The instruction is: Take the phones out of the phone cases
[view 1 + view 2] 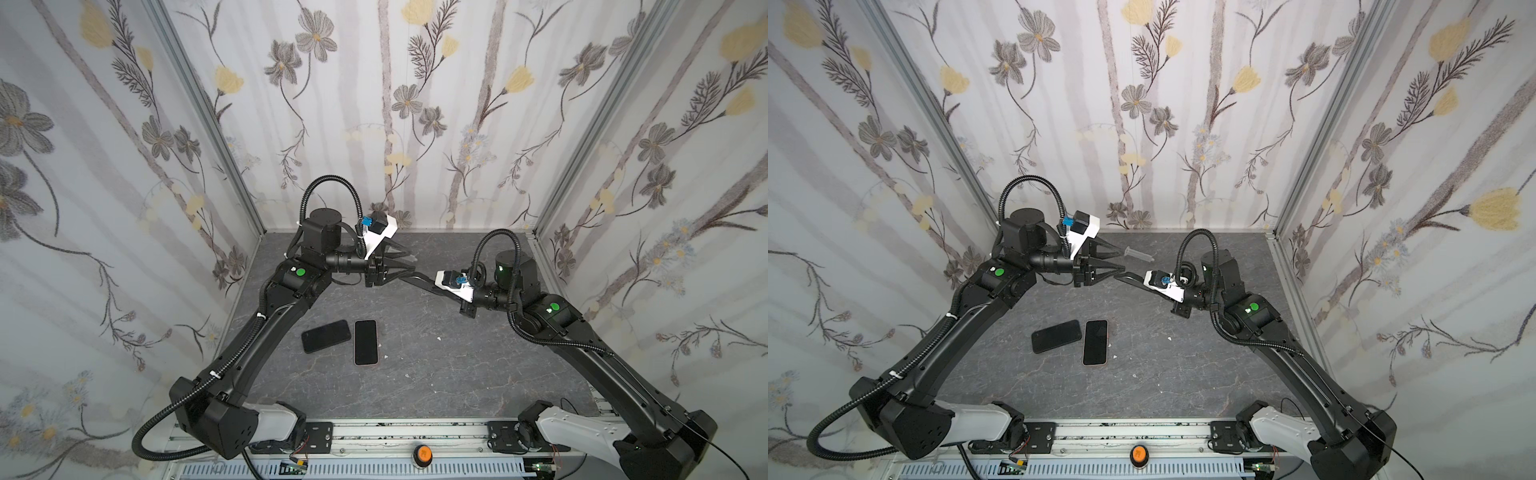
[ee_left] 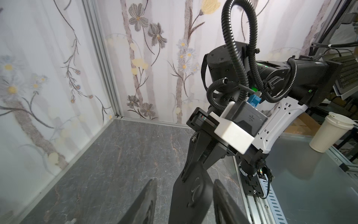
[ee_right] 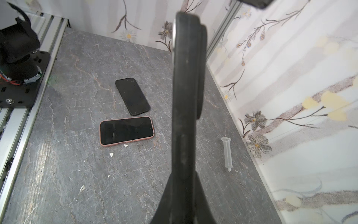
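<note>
My right gripper (image 1: 432,286) (image 3: 183,180) is shut on one end of a flat black phone case (image 2: 191,194) and holds it in the air, pointing at the left arm. A ring mark shows on its flat side; in the right wrist view the phone case (image 3: 186,77) is edge-on. Whether the phone sits in it I cannot tell. My left gripper (image 1: 413,264) (image 2: 185,181) is open, a finger on each side of the case's free end, with gaps showing. On the table lie a black phone (image 1: 326,336) (image 3: 132,96) and a phone in a pink case (image 1: 365,343) (image 3: 126,130).
A clear plastic syringe (image 1: 1138,254) (image 3: 227,153) lies near the back wall. Small white scraps (image 3: 111,154) dot the grey table (image 1: 457,374). Flowered walls close in three sides. A paper cup (image 2: 327,133) stands outside the cell.
</note>
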Controlling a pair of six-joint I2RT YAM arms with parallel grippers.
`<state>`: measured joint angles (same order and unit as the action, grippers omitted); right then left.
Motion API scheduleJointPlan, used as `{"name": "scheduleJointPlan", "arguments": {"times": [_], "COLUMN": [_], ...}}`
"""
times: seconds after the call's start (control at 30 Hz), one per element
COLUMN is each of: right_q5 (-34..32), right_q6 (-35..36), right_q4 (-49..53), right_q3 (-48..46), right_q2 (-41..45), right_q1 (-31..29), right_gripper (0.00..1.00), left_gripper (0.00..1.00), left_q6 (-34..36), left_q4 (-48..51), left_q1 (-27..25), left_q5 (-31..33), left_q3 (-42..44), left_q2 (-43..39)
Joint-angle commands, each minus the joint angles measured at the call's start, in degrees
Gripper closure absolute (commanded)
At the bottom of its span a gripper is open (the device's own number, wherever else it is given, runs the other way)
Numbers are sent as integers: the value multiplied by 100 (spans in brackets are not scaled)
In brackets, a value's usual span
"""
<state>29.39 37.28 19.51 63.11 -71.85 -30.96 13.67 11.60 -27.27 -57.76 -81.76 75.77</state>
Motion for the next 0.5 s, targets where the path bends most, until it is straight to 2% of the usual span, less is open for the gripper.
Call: {"name": "scheduleJointPlan", "arguments": {"times": [0.0,0.27,0.37,0.47], "right_q5": [637,1320,1521,1674], "right_q6": [-1189,-3321,-3781,-4010], "right_q4": [-1445,-3812,-4601,-5011], "right_q3": [-308,-1318,-1656,-1800], "right_q2": [198,485,585,655], "right_q1": [137,344,410,425], "right_gripper": [100,100,100,100], "left_gripper": [52,58,58,58], "left_q6": [171,0,-290,-70], "left_q4": [-511,-2208,-3312,-3505], "left_q1": [-11,-605,-811,-1061], "left_q5": [596,1745,2028,2493], "left_q3": [238,1628,2306,2544], "left_q2": [-311,-1137,-1474,-1671]}}
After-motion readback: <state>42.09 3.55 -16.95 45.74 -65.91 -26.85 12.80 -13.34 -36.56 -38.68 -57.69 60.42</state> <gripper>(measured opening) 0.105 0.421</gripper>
